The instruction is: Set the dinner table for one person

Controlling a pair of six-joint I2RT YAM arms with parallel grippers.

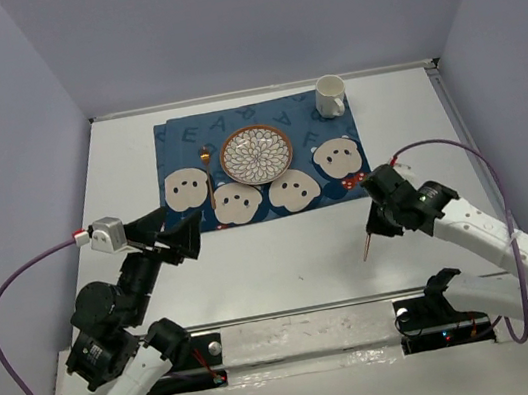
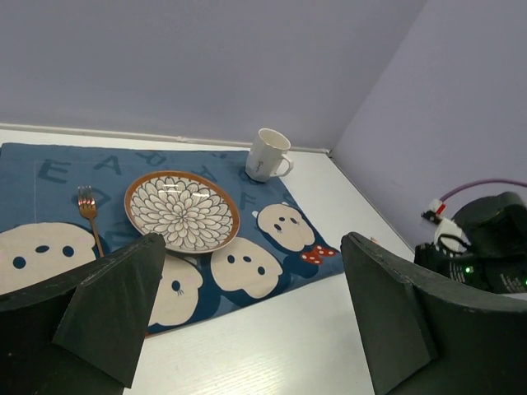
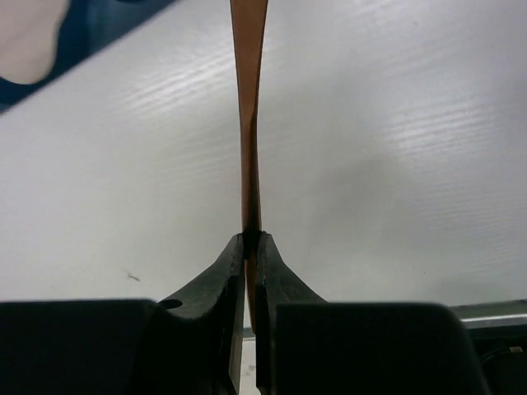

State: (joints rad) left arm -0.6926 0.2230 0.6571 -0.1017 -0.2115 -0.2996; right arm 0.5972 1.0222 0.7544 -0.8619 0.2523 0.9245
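The right claw (image 1: 378,225) is clamped on a thin copper-coloured utensil (image 1: 366,245). The piece hangs tilted from its fingertips over the bare white dinner table (image 1: 285,265). Whether its lower tip touches the tabletop cannot be told. In the right wrist view the fingers (image 3: 218,271) meet tight on the utensil (image 3: 249,123), which is seen edge-on and runs straight out from the claw (image 3: 252,240). The table (image 3: 395,164) lies beneath, and a corner of the dark blue mat (image 3: 90,37) lies ahead and off to one side.

The left claw (image 1: 189,236) is spread wide, with nothing between its fingers (image 2: 115,304). It hovers at the near edge of the mat (image 1: 184,142). Straight ahead of this claw (image 2: 251,247), a flower-patterned plate (image 2: 181,210) with a brown rim sits on the mat (image 2: 49,177). A copper fork (image 2: 89,216) lies just left of the plate, tines pointing away from the claw. Farther ahead and to the right, a white mug (image 2: 268,155) stands at the mat's far corner. The mat carries pale bear faces and dark blue capital letters. An E and an A can be read ahead-left of the claw, and the others are unclear.
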